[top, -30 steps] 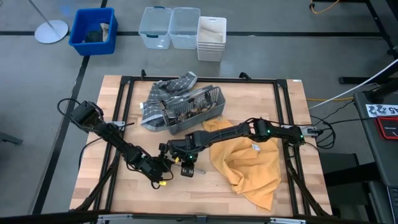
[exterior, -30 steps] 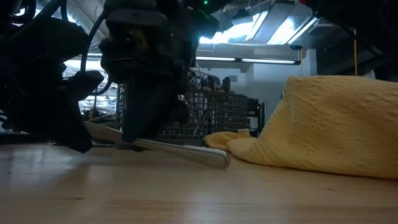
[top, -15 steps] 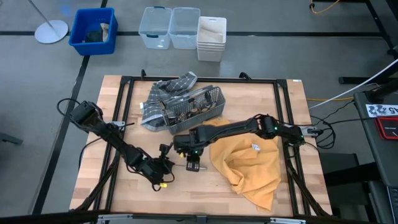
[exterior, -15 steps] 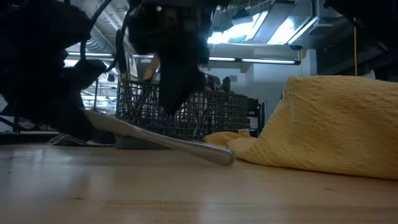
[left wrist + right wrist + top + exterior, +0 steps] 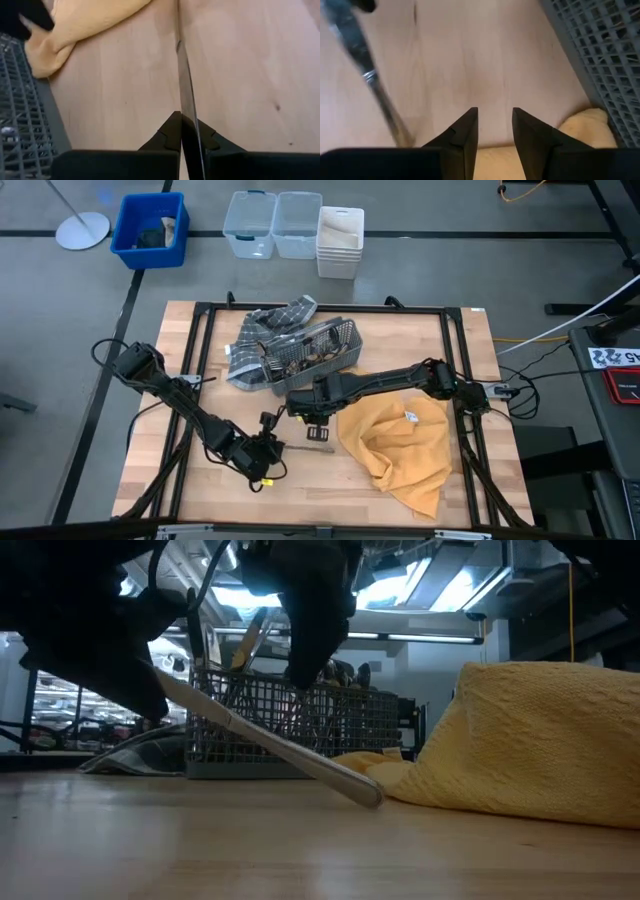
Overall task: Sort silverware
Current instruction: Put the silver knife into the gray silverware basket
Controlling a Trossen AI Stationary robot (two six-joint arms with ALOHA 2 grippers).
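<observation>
- The left gripper (image 5: pixel 268 450), low near the table's front edge, has its fingers clamped on a knife (image 5: pixel 285 745) by one end; the far end rests on the wood.
- Such an end grip could let the knife pivot or slip.
- The right gripper (image 5: pixel 316 417) hangs empty beside the mesh caddy (image 5: pixel 310 355), fingers parted.

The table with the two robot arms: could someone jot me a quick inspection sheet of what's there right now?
Surface: wooden table inside a black frame.
Job's things: one knife tilted, tip on the wood; more silverware in the wire caddy.
Clutter: yellow towel; grey checked cloth under the caddy.
Hands: left hand shut on the knife; right hand open, empty, near the caddy.
Cables: along the left arm and at the table's right edge.
Surroundings: blue bin and clear bins on the floor.
</observation>
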